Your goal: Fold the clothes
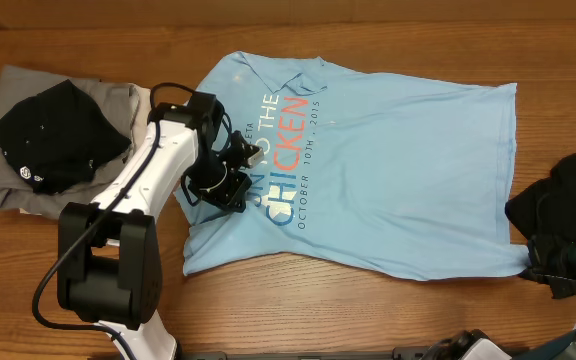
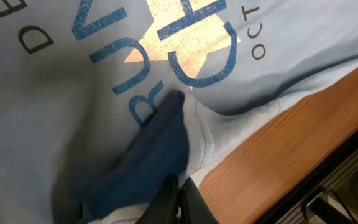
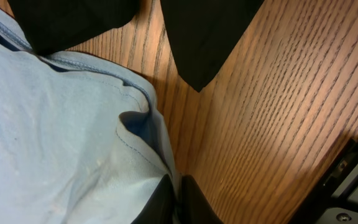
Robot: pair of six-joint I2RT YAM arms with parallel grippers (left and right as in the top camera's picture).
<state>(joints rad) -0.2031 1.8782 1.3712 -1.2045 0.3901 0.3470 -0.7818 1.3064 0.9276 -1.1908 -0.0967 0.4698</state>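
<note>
While the light-blue T-shirt [image 1: 388, 170] lay spread print-up across the wood-grain tabletop [image 1: 368, 310], the left claw [image 2: 176, 190] was clenched on a fold by the lettering. The right claw [image 3: 179, 186] pinched its hem corner, beside a black garment [image 1: 568, 210].

The light-blue T-shirt [image 1: 398, 170] reads "THE" in white and "CHICKEN" in blue and red, with "October 10th · 2015" beside it; the left wrist view shows "RU", "CH", "OC".

The T-shirt [image 1: 408, 180] was light blue with darker blue and red lettering. There were also a black garment [image 1: 58, 135] and a grey garment [image 1: 13, 190]; the table [image 1: 368, 310] showed brown wood grain.
</note>
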